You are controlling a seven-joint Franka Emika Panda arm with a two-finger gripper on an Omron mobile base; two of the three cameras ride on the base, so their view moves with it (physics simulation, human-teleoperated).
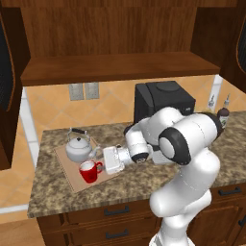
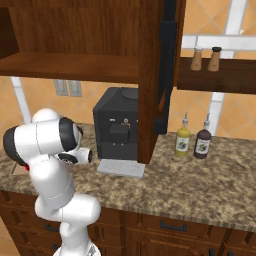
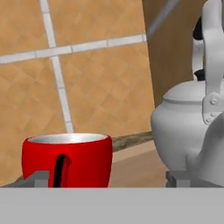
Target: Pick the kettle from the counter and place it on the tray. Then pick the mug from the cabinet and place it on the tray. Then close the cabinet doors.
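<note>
The flat light-brown wooden tray (image 1: 72, 178) lies on the speckled brown-grey granite surface (image 1: 139, 185), and it carries two things. The squat silver-white metal kettle (image 1: 78, 148) with its arched black handle stands upright at the tray's back, and the small bright red mug (image 1: 89, 171) with the white inside stands upright at the front, handle turned toward the arm. Kettle and mug sit near each other without touching. The white arm reaches low over the surface, and its tool (image 1: 106, 160) hangs just beside the mug on the handle side. In the hand view the two dark finger tips (image 3: 40, 180) stand wide apart, one at the mug's base, the other down by the kettle, gripping nothing. No liquid shows inside the mug from here, just the pale rim. Above, the dark reddish-brown wall cabinet (image 1: 120, 38) stands open with its wide wooden shelf (image 1: 115, 67) bare; a mesh-panelled door (image 1: 6, 72) is swung out at the left edge. Behind the arm sits a big black coffee machine (image 1: 163, 102), and two bottles (image 2: 194, 142) stand further along the surface.
</note>
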